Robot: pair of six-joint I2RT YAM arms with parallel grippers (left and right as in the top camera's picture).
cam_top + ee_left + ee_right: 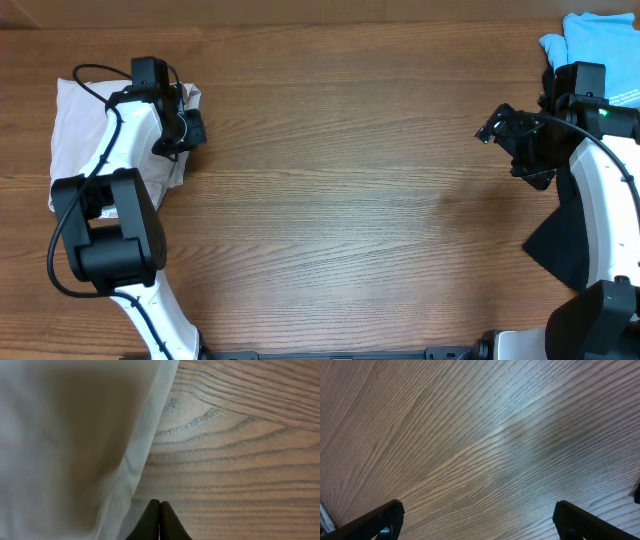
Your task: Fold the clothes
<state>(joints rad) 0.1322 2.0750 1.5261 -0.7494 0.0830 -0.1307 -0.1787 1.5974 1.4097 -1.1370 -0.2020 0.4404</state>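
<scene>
The clothes, a pair of light beige shorts, lie folded in a neat, roughly rectangular shape at the table's left side, partly covered by my left arm. My left gripper hovers at the cloth's right edge. In the left wrist view its dark fingers are pressed together with nothing between them, and the beige cloth fills the left half beside them. My right gripper is at the far right over bare wood. There its jaws stand wide apart and empty.
A light blue garment lies at the back right corner. A dark garment lies on the right side beneath my right arm. Brown wooden tabletop spans the middle between the two arms.
</scene>
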